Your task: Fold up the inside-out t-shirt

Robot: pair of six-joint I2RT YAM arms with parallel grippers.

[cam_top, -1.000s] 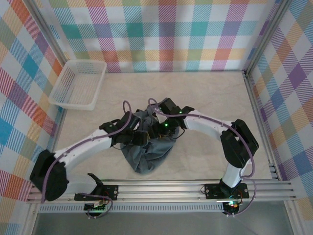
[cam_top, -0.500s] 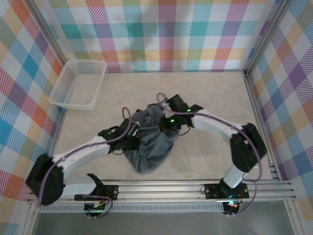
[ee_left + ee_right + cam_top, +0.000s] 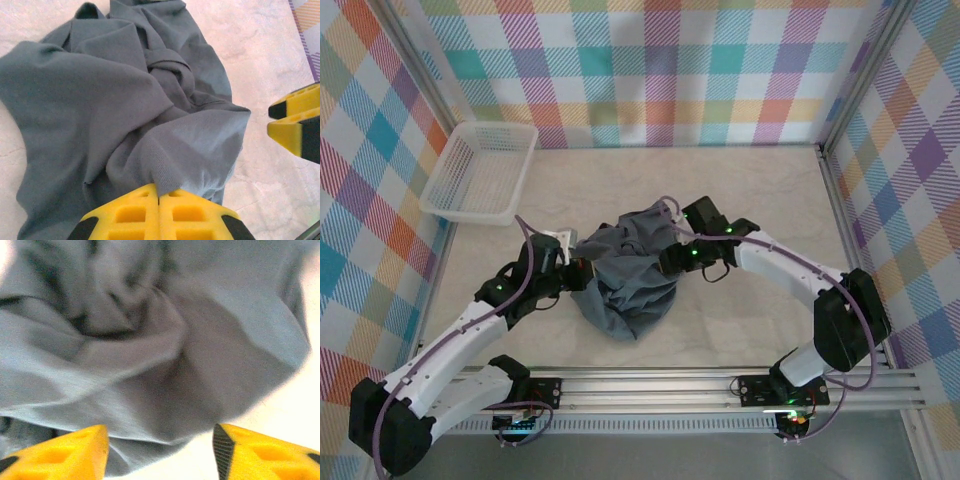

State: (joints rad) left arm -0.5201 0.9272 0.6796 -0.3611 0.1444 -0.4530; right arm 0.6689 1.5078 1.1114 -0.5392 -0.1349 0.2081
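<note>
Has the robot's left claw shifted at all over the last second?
Yes. The left gripper, shut on the crumpled blue-grey cloth t-shirt, has pulled back leftward, toward the side where the white plastic mesh basket sits.

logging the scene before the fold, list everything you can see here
t-shirt: 1, blue-grey, crumpled in a heap mid-table
basket: 1, white, far left corner of the table
table: 1, pale beige, under everything
walls: 3, multicolour plaid, around the table
rail: 1, silver, along the near edge
left arm: 1, white and black, reaching in from the near left
right arm: 1, white and black, reaching in from the near right
left gripper: 1, yellow fingers, shut on a fold at the t-shirt's left side
right gripper: 1, yellow fingers, open at the t-shirt's right side
</note>
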